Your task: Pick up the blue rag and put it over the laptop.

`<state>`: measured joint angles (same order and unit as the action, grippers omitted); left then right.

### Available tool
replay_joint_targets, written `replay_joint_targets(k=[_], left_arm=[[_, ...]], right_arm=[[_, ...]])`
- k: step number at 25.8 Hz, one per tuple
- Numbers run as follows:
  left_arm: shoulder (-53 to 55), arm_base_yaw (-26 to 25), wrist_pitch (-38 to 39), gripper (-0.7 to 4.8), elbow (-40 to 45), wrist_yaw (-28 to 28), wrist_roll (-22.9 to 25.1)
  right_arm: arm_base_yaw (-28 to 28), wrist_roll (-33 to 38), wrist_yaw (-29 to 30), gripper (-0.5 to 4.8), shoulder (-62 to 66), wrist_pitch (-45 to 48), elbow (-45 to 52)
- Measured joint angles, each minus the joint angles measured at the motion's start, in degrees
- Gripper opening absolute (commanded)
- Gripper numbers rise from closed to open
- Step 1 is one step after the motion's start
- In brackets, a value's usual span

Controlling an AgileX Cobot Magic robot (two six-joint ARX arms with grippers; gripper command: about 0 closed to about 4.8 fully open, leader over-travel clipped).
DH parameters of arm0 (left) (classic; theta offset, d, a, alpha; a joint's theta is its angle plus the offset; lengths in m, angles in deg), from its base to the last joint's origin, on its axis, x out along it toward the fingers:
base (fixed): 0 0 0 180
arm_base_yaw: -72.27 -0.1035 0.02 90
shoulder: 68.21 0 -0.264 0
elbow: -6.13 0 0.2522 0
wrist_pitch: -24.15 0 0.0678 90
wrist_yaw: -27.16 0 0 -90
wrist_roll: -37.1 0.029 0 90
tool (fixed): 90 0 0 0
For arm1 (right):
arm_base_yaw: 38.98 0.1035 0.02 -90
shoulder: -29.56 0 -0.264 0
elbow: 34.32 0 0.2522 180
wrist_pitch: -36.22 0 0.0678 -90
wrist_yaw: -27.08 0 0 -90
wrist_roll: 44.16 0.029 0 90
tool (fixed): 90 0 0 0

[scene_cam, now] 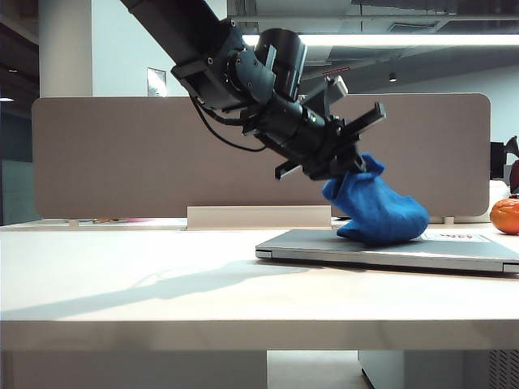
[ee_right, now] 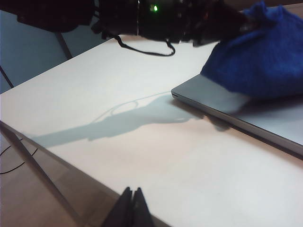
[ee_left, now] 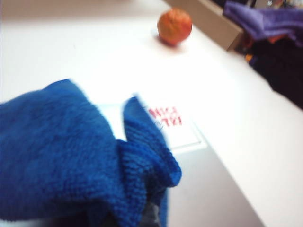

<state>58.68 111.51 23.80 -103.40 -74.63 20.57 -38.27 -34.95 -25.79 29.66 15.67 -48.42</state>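
Two grippers are shown, and only one is at work. The left gripper (scene_cam: 345, 166) is seen in the exterior view slanting down from the upper left, its jaws closed tight on a bunched end of the blue rag (scene_cam: 377, 208), which hangs from it in a rounded bundle whose lower part rests on the lid of the laptop (scene_cam: 454, 251). The laptop lies shut and flat on the white table (scene_cam: 146, 275), toward the right. In the left wrist view the rag (ee_left: 61, 156) fills the near field, so the jaws themselves are hidden there; what this view also shows is the white sticker (ee_left: 177, 125) with red print on the lid, just beyond the cloth, and an orange round object (ee_left: 174, 26) well apart on the table. That object (scene_cam: 506, 215) is cut by the edge of the exterior view. The right gripper (ee_right: 130, 208) is seen only in its own wrist view, its fingertips pressed together on nothing, off the near table edge, well apart from the laptop (ee_right: 265, 116) and the rag (ee_right: 258, 54).
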Motion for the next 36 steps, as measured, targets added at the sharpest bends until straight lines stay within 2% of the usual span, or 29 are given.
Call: replay_joint_targets(k=[1, 3, 4, 5, 7, 8, 10, 12, 27, 31, 34, 36], left_arm=[[0.2, 0.0, 0.3, 0.04, 0.0, 0.0, 0.0], [0.6, -0.3, 1.6, 0.64, -0.1, 0.0, 0.0], [0.7, -0.5, 2.3, 1.19, -0.1, 0.0, 0.0], [0.7, -0.7, 3.4, 2.08, -0.1, 0.0, 0.0], [0.8, -1.3, 5.5, 3.03, -0.1, 0.1, 0.0], [0.8, -1.6, 5.7, 3.49, -0.1, 0.1, 0.0], [0.8, -1.9, 5.8, 3.87, -0.2, 0.0, 0.0], [0.8, -2.1, 5.8, 4.05, -0.3, 0.0, 0.0], [0.5, -6.3, 15.6, 4.04, -0.3, 0.5, 0.1], [-0.1, -7.3, 19.3, 4.04, -0.3, 2.5, 2.2], [-1.2, -8.2, 23.5, 4.04, -0.3, 5.4, 6.5], [-2.3, -8.4, 25.4, 3.92, -0.3, 5.6, 7.4]], right_arm=[[0.0, 0.0, 0.0, -0.06, 0.0, 0.0, 0.0], [0.0, 0.0, 0.0, -0.06, 0.0, 0.0, 0.0], [0.0, 0.0, 0.0, -0.06, 0.0, 0.0, 0.0], [0.0, 0.0, 0.0, -0.06, 0.0, 0.0, 0.0], [0.0, 0.0, 0.0, -0.06, 0.0, 0.0, 0.0], [0.0, 0.0, 0.0, -0.06, 0.0, 0.0, 0.0], [0.0, 0.0, 0.0, -0.06, 0.0, 0.0, 0.0], [0.0, 0.0, 0.0, -0.06, 0.0, 0.0, 0.0], [0.0, 0.0, 0.0, -0.06, 0.0, 0.0, 0.0], [0.0, 0.0, 0.0, -0.06, 0.0, 0.0, 0.0], [0.0, 0.0, 0.0, -0.06, 0.0, 0.0, 0.0], [0.0, 0.0, 0.0, -0.06, 0.0, 0.0, 0.0]])
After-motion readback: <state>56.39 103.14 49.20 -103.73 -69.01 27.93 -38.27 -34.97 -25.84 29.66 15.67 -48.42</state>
